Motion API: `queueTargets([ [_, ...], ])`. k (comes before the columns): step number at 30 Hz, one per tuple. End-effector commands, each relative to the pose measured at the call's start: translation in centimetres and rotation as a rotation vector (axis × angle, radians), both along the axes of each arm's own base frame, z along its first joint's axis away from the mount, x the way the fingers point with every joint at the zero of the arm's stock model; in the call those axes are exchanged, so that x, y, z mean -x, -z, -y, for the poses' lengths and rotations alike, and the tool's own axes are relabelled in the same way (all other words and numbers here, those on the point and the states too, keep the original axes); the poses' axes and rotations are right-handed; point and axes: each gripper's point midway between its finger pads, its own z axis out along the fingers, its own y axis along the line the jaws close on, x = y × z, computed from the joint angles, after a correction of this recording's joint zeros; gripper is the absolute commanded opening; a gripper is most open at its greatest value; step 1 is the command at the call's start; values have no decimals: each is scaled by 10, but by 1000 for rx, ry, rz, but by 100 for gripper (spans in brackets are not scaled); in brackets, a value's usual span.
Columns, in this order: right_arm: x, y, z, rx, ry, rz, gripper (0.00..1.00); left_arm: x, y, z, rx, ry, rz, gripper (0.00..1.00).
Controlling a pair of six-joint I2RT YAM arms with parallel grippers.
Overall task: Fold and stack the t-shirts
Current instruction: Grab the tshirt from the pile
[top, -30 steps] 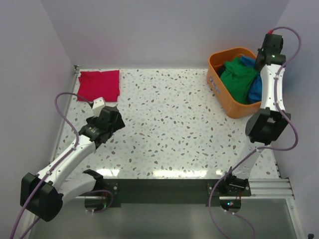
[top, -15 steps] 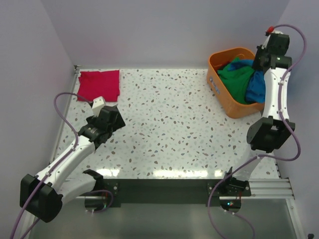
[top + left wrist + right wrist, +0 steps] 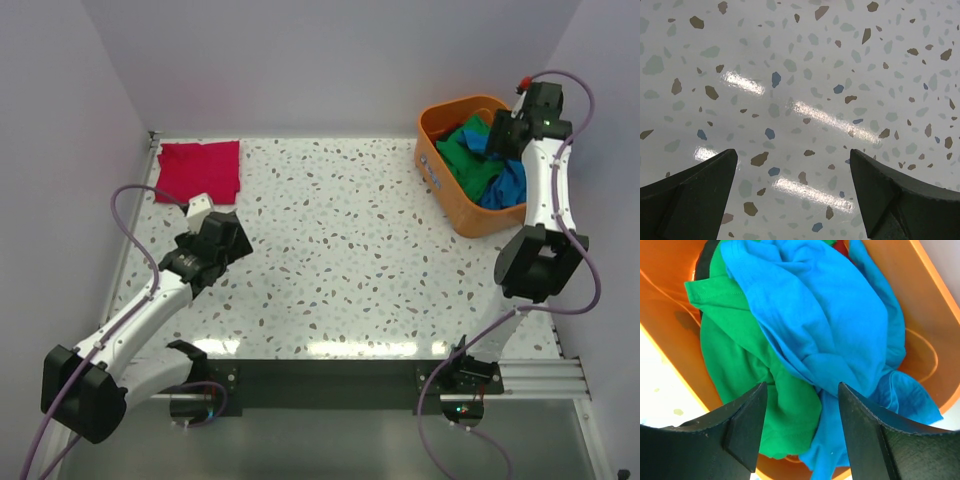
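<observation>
well left of the orange bin, the folded red t-shirt lies flat. my left gripper, also far left of the bin, gapes empty over the speckled tabletop. my right gripper hangs spread above the bin. the crumpled blue t-shirt is straight below my jaws, the green t-shirt beside it, leftward. i judge the right arm nearer for the pick.
</observation>
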Motion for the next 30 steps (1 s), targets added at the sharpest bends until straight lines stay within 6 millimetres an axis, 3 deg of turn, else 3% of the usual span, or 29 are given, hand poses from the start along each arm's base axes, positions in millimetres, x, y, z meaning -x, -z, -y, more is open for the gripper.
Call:
queueTargets([
  [1,12,-20,5,16,55,22,62,-8,-5,1,-6,3,32,100],
  [4,17,-14,10,16,106,2,61,-8,-4,2,-4,5,32,100],
  [6,20,-16,-2,-25,72,26,56,-8,-5,2,-6,10,33,100],
  [7,23,-10,-8,-50,47,22,56,-8,-6,2,-6,11,36,100],
  [10,18,-21,-28,-114,-40,90,56,-9,-7,2,-7,11,39,100],
  [16,21,-36,-25,-89,-30,113,56,-9,-6,2,-8,8,38,100],
  [21,27,-25,-30,-100,-32,81,55,-9,-6,1,-12,8,36,100],
  [25,49,-14,-18,-45,45,34,55,-8,-7,2,-8,9,41,100],
  [27,65,-22,-6,13,106,43,55,-9,-7,2,-5,9,42,100],
  [30,82,-14,1,51,149,16,53,-9,-5,2,-8,10,39,100],
])
